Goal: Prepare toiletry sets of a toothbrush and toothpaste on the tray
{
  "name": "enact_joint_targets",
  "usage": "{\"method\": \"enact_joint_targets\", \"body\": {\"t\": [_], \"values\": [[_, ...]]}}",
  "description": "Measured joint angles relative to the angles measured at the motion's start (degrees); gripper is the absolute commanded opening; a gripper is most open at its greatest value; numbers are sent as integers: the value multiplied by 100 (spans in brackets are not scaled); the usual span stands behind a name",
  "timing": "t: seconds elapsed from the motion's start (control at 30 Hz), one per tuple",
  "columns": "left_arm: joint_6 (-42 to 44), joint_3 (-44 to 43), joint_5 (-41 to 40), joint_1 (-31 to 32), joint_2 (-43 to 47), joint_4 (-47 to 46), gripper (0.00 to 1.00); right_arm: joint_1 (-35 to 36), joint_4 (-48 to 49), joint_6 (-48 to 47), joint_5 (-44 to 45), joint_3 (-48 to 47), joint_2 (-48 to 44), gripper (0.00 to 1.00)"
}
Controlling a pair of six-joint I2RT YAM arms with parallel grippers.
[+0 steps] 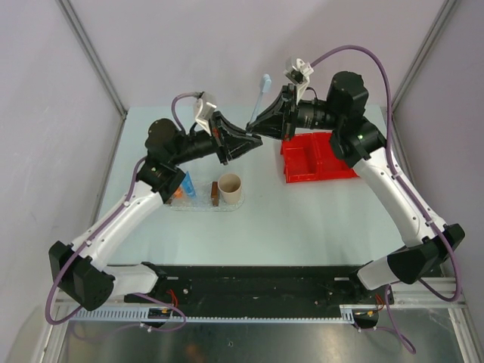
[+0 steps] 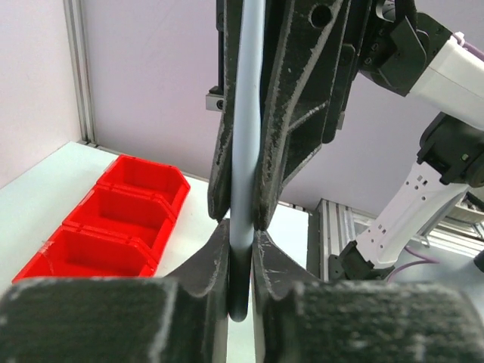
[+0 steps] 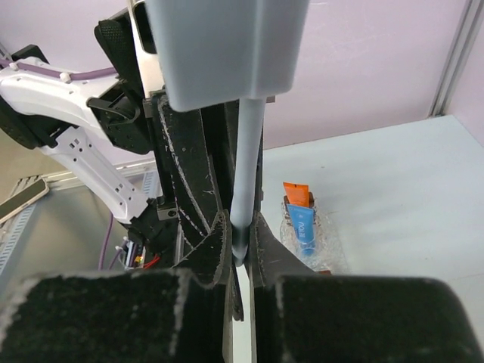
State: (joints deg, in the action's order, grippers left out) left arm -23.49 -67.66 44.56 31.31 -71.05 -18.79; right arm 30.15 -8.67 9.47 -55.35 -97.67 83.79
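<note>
The pale blue toothbrush [image 1: 259, 100] is held in the air above the table's far middle, head up. My left gripper [image 1: 253, 139] and right gripper [image 1: 258, 125] meet tip to tip on its handle. In the left wrist view the stick [image 2: 246, 151] sits clamped between my left gripper's [image 2: 240, 242] fingers, with the right gripper's fingers [image 2: 302, 113] closed on it just above. In the right wrist view my right gripper [image 3: 240, 234] is shut on the handle [image 3: 248, 151]. The orange tube [image 3: 296, 193] and blue tube [image 3: 302, 227] lie on the clear tray [image 1: 203, 204].
A beige cup [image 1: 230, 187] stands at the tray's right end beside a brown block [image 1: 215, 194]. A red divided bin [image 1: 314, 159] sits at the back right, under the right arm; it also shows in the left wrist view [image 2: 113, 227].
</note>
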Motion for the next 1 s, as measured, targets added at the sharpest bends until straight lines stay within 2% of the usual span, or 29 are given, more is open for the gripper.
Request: {"method": "enact_joint_targets", "body": {"t": [0.03, 0.07, 0.1, 0.17, 0.2, 0.3, 0.4, 0.7, 1.0], "values": [[7, 15, 0, 0, 0, -7, 34, 0, -28, -15, 7, 0, 0, 0], [-7, 31, -24, 0, 0, -7, 39, 2, -68, -59, 24, 0, 0, 0], [-4, 52, -35, 0, 0, -2, 49, 4, -92, -114, 72, 0, 0, 0], [-9, 105, -57, 0, 0, 2, 59, 11, -170, -238, 160, 0, -2, 0], [7, 140, -72, 0, 7, 4, 67, 13, -223, -308, 212, 0, -2, 0], [81, 240, -87, -4, 35, 9, 81, 11, -400, -490, 354, 0, -11, 0], [151, 330, -83, -39, 90, 37, 88, 11, -605, -684, 520, 0, -44, 0], [656, 297, -85, -533, 562, 688, 88, 11, -1486, -1574, 1152, 4, -339, 0], [1307, -481, 20, -597, 529, 1261, 86, 177, -1989, -2074, 1320, 514, -439, 0]]}}
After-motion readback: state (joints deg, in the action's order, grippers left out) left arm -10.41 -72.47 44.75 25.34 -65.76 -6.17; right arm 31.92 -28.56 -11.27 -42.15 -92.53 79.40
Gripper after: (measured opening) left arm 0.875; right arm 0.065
